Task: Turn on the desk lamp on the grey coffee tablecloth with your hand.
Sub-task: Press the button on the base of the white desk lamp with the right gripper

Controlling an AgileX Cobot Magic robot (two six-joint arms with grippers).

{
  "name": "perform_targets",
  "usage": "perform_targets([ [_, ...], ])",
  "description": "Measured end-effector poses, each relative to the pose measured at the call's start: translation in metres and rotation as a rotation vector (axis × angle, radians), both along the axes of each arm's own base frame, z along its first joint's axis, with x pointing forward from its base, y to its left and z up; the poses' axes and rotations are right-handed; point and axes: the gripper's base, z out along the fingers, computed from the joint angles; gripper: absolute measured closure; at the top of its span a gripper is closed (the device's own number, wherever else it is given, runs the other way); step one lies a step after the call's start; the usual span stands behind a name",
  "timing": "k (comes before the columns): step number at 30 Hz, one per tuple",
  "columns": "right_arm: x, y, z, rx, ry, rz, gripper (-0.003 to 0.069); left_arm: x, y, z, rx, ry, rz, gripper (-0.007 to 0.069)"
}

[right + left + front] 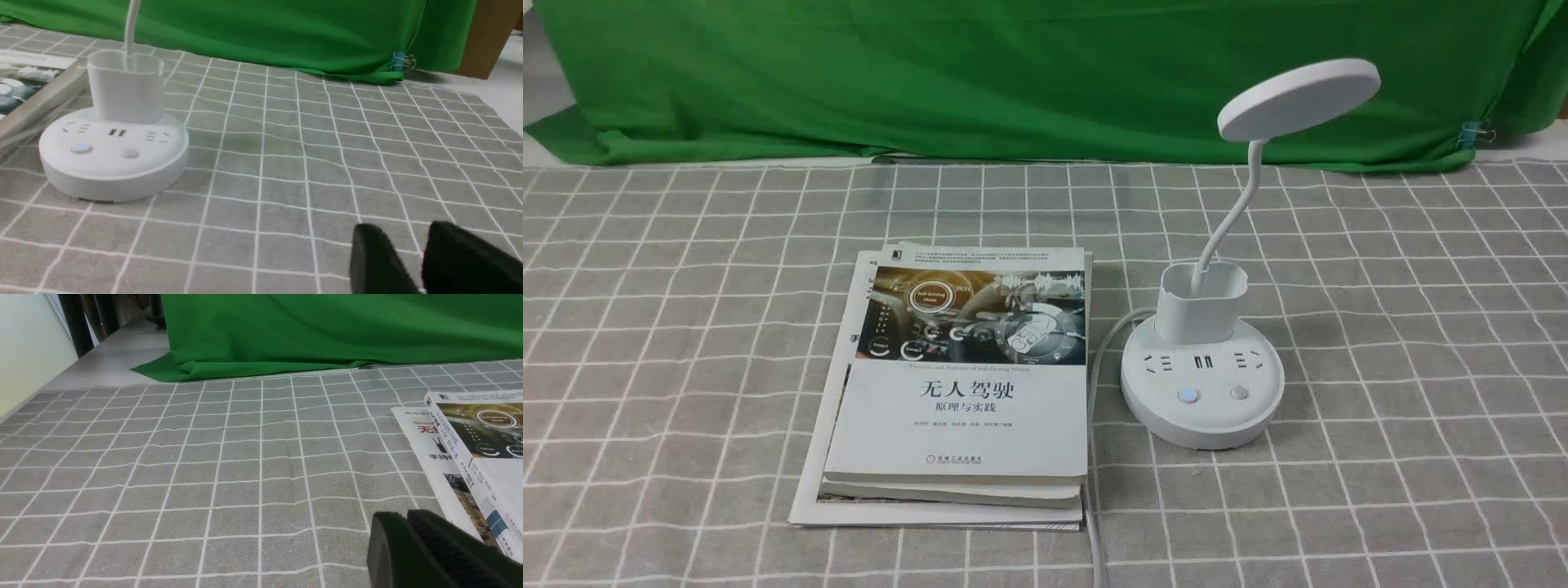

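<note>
The white desk lamp [1202, 392] stands right of centre on the grey coffee tablecloth [1421, 327]. Its disc head [1298, 98] rises on a bent neck and shows no glow. On the round base the left button [1189, 396] is lit blue and the right button [1240, 392] is plain. No hand or arm shows in the front view. In the right wrist view, my right gripper [405, 228] hangs low over the cloth, open and empty, well to the side of the lamp base [114, 155]. My left gripper [402, 516] is shut on nothing, beside the books.
A stack of books [964, 384] lies left of the lamp, and the lamp's white cable [1094, 425] runs between them toward the front edge. A green cloth [1013, 73] hangs along the back, with a binder clip [1474, 133] at its right end.
</note>
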Motion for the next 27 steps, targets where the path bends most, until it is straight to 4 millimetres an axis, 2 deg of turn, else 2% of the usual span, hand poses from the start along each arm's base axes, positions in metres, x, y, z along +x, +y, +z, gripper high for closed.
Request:
perform_targets([
  [27,0.0004,-0.0002,0.0027,0.002,-0.03,-0.002,0.0417,0.0,0.0,0.0,-0.001,0.0,0.0,0.0606],
])
